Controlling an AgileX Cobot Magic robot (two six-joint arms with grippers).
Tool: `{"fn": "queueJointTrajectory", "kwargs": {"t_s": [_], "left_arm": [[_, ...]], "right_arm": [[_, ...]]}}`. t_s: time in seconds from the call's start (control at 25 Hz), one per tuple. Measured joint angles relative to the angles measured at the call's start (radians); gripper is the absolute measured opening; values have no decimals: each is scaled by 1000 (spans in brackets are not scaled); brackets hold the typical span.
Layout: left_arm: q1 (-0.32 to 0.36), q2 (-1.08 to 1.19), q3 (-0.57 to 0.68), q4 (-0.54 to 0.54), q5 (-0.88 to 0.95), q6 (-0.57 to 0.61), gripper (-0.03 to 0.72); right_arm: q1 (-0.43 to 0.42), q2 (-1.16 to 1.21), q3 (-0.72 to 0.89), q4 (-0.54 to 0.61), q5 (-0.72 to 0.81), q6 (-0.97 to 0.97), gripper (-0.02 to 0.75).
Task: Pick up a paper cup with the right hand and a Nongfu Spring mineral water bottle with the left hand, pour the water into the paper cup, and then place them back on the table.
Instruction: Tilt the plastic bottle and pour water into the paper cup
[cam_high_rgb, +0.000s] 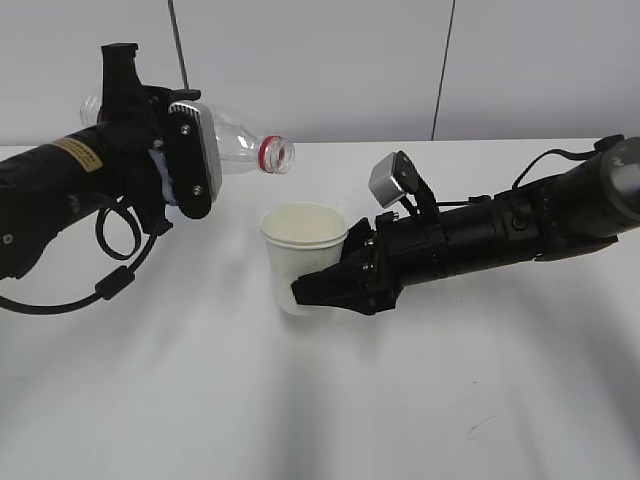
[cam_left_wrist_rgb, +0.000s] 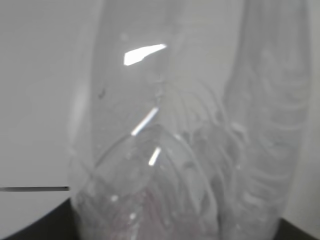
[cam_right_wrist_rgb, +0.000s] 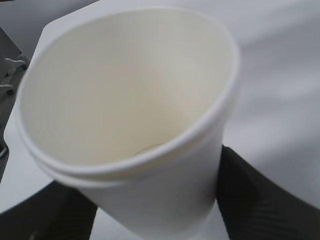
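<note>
left black gripper (cam_high_rgb: 178, 160) clamps the clear ribbed plastic water bottle (cam_high_rgb: 238, 138) sideways in the air, its open red-ringed mouth pointing toward the other gripper; no label writing can be read. right black gripper (cam_high_rgb: 318, 290) pinches the small white paper cup (cam_high_rgb: 300, 255), smooth, rolled-rimmed, cream inside, tilted slightly, just below and beyond the bottle's mouth, above the plain white table (cam_high_rgb: 400, 400).

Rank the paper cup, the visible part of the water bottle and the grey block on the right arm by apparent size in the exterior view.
1. Paper cup, about even with
2. water bottle, half hidden behind the left tool, so I won't separate them.
3. Grey block, clearly smallest.
</note>
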Motion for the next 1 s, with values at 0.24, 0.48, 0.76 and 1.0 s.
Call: {"fn": "queueJointTrajectory", "kwargs": {"t_s": [0.24,0.48,0.76,1.0], "left_arm": [[0,0,0,0,-21,21,351],[0,0,0,-6,-25,47,351],[0,0,0,-15,-25,53,351],[0,0,0,-16,-25,54,351]], "right_arm": [[0,0,0,-5,1,0,503],[0,0,0,-8,1,0,503],[0,0,0,-8,4,0,503],[0,0,0,-8,4,0,503]]}}
